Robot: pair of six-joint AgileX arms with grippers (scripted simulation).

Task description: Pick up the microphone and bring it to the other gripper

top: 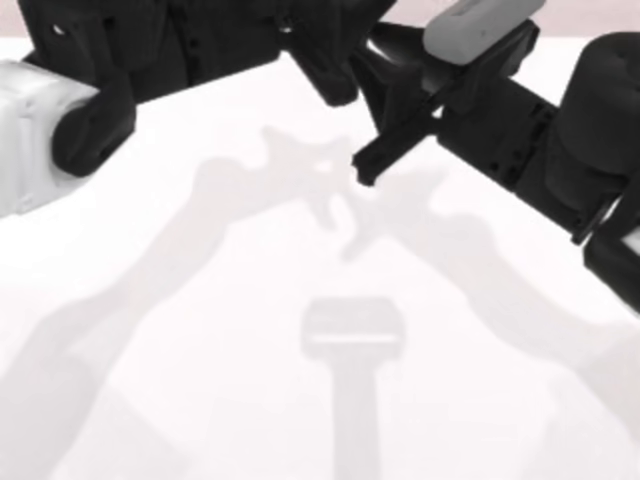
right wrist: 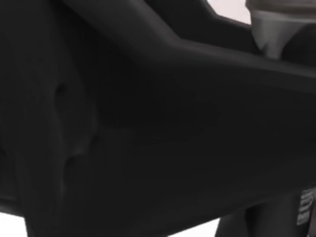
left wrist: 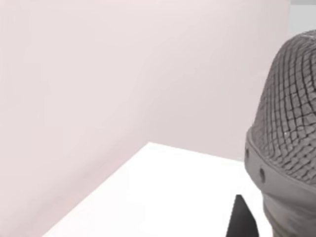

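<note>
Black and angular, the right pincer [top: 372, 165] hangs above the far middle of the white table [top: 200, 350], its tip pointing toward the top view's left. Whether it is open or closed cannot be told. A pale grey oblong block [top: 478, 25] sits at its wrist, and behind that the black right arm [top: 560, 140] runs off to the table's right side. Just beside it, a little farther back, is the left pincer [top: 335, 85], also black. Its state cannot be told either. The black left arm [top: 170, 50] stretches along the far edge to a large white boxy casing [top: 35, 130] at the table's left. The small handheld microphone [left wrist: 289, 128] appears clearly only in the left wrist view. There its rounded grey mesh head and riveted grey collar sit very close to the camera, with a black pointed tip [left wrist: 242, 217] just beside it above the table's surface. In the top view the microphone is hidden among the black arm parts, so which pincer grips it cannot be told. The right wrist view is almost filled by a black body close to the lens, with only a grey tapering piece [right wrist: 269, 27] showing at one corner. Soft grey shadows [top: 352, 330] of the arms lie across the table, and a pale pink wall [left wrist: 98, 74] stands beyond its edge.
</note>
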